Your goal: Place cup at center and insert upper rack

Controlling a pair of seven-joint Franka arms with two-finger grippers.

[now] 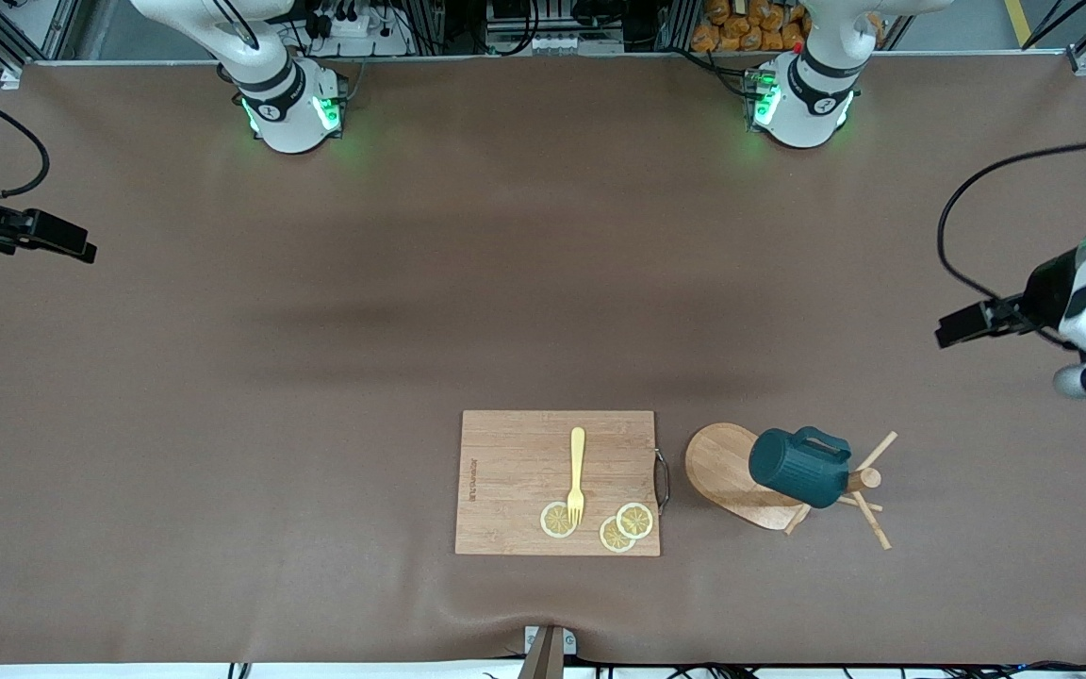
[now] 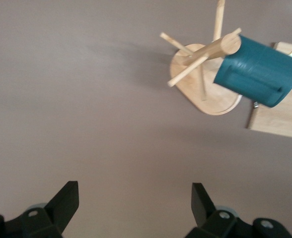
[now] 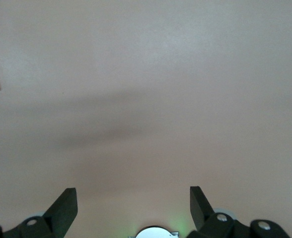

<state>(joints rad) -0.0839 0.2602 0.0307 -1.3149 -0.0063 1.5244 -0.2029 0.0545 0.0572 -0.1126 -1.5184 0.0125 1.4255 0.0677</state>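
A: Where's the cup (image 1: 799,468)?
B: Hung on the upper rack (image 1: 730,471), at the cutting board's (image 1: 515,481) 3 o'clock; mouth toward 10 o'clock.
A: Jaws?
B: Left gripper (image 2: 135,204) and right gripper (image 3: 133,203) wide, the left still drawing back toward the worktop's right end, the right waiting over the other.

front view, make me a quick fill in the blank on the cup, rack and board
1. The cup hangs on the ___.
2. On the board, the fork lies beside ___ lemon slices.
3. Both grippers, left and right, stand ___.

Missing words: rack; three; open
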